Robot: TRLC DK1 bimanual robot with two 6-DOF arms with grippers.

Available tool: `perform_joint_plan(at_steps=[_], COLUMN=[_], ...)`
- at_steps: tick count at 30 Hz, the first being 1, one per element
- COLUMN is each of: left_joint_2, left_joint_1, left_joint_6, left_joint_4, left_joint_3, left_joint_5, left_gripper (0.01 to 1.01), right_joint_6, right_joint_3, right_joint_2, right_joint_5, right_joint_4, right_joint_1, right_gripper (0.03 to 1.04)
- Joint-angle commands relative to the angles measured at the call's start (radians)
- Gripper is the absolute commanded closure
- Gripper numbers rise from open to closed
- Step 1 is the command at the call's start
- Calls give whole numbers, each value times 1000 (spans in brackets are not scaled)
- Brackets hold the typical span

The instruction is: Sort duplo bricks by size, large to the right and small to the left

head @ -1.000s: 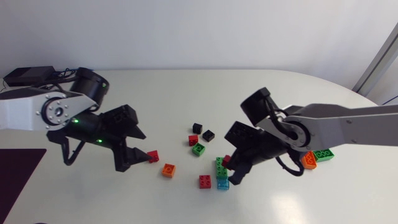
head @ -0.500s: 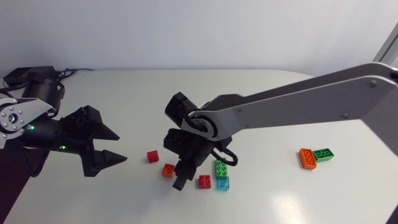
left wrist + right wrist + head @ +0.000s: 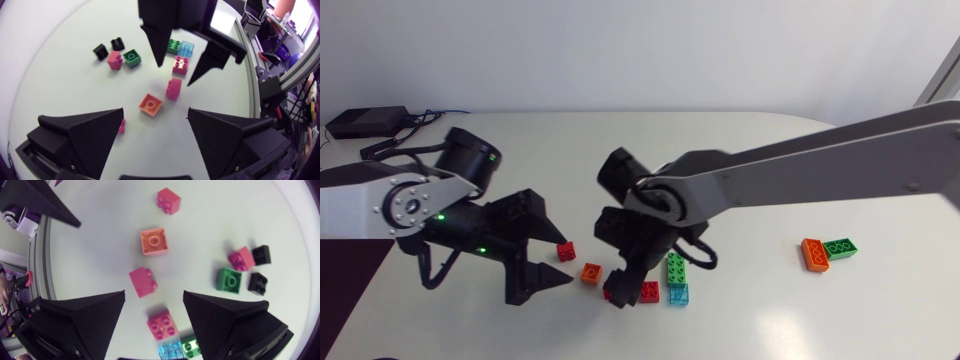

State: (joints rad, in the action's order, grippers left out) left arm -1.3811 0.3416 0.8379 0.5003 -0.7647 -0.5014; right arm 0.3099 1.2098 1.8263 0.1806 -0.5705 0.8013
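My right gripper reaches past the middle and hangs open just over a small red brick that lies on its side on the table, touching neither finger. A small orange brick and another small red brick lie close to its left. My left gripper stands open facing them, with that red brick beside one finger. A red square brick, a green brick and a clear blue brick lie beside the right gripper.
A long orange brick and a long green brick lie together at the right. Two black bricks, a small green one and a small red one sit under my right arm.
My right arm swung left from the middle cluster with a small red brick, then opened and left it by the orange brick. My left gripper drew back, then returned.
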Motion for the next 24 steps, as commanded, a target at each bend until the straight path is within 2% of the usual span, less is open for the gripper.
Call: perform_joint_plan(at_steps=[1,8,12,16,18,20,24], left_joint_2=[-81,-253,-338,-403,-423,-443,-472], left_joint_1=[71,238,289,332,353,373,384], left_joint_6=[-48,-102,-128,-134,-141,-148,-155], left_joint_4=[-17,-74,-101,-137,-169,-192,-200], left_joint_3=[-53,-145,-203,-229,-229,-234,-263], left_joint_5=[-5,34,49,75,90,92,90], left_gripper=[143,146,166,195,254,269,413], right_joint_6=[-9,43,69,95,104,110,116], right_joint_3=[-84,-326,-454,-546,-579,-601,-619], right_joint_2=[-142,-406,-495,-552,-578,-602,-641], right_joint_5=[8,45,74,82,83,86,94], right_joint_4=[9,32,61,83,83,83,73], right_joint_1=[-85,-297,-390,-438,-447,-458,-468], right_gripper=[110,110,110,111,111,111,111])
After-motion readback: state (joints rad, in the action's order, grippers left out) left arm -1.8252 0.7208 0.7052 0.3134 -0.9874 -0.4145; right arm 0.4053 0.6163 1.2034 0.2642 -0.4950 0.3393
